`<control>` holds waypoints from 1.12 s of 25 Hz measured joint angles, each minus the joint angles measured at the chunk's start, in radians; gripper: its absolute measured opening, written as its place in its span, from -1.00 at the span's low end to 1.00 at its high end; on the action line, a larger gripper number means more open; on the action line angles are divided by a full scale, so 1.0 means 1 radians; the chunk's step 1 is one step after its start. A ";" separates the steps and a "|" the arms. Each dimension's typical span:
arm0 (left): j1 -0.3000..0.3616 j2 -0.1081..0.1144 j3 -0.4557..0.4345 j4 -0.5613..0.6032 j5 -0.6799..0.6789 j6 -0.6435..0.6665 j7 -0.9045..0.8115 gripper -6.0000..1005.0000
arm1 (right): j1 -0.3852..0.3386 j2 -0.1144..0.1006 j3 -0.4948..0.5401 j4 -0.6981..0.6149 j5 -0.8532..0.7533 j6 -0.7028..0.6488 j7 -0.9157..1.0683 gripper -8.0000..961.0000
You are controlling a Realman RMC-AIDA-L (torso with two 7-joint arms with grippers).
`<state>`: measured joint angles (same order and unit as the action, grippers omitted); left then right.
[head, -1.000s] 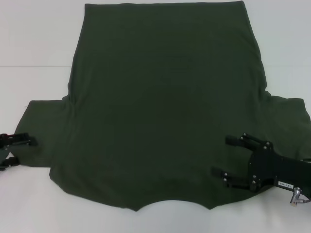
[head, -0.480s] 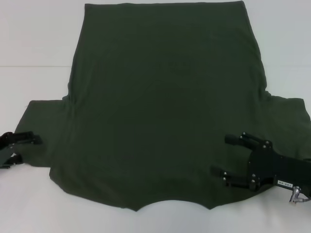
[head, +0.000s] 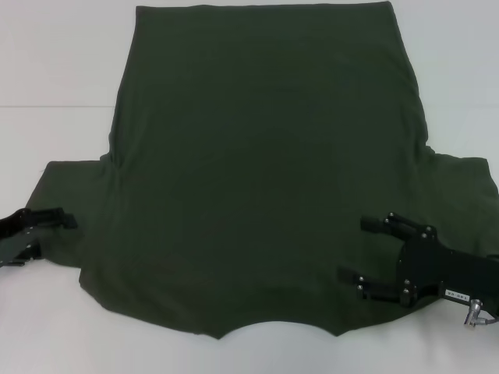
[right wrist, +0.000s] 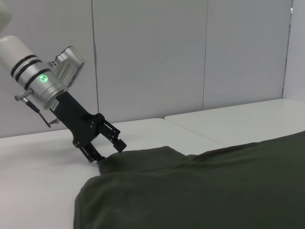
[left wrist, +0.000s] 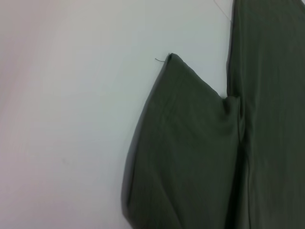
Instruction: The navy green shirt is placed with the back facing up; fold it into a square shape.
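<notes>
Fingers spread, our right gripper (head: 360, 251) rests over the shirt's (head: 265, 156) sleeve side near the collar. Our left gripper (head: 48, 234), also parted, reaches the opposite sleeve's edge. Matte olive fabric lies flat across the white table (head: 62, 62), curved neckline toward us.

The shirt (head: 261, 171) is showing plain dark olive green, with no print. The tabletop (head: 54, 70) under it is showing plain white. Both hands, left (head: 47, 230) and right (head: 374, 253), are showing black. In the right wrist view the left arm (right wrist: 40, 78) is showing silver-grey with black bands and a glowing green light.
</notes>
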<state>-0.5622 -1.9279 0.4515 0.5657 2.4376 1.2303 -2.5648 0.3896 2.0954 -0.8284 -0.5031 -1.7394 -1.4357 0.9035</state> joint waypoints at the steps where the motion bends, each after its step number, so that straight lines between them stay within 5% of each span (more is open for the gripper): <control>1: 0.000 0.000 0.002 0.000 0.000 -0.001 0.000 0.61 | 0.000 0.000 0.000 0.000 0.000 0.000 0.000 0.96; 7: -0.001 0.000 0.020 0.007 -0.002 -0.008 0.007 0.60 | 0.000 0.000 0.000 0.000 0.000 0.000 0.000 0.96; 28: -0.002 0.000 0.075 0.009 0.000 -0.025 0.012 -0.63 | 0.002 0.000 0.000 0.000 0.000 -0.010 0.002 0.96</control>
<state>-0.5638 -1.9280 0.5261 0.5747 2.4375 1.2055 -2.5533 0.3912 2.0954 -0.8284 -0.5031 -1.7390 -1.4453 0.9050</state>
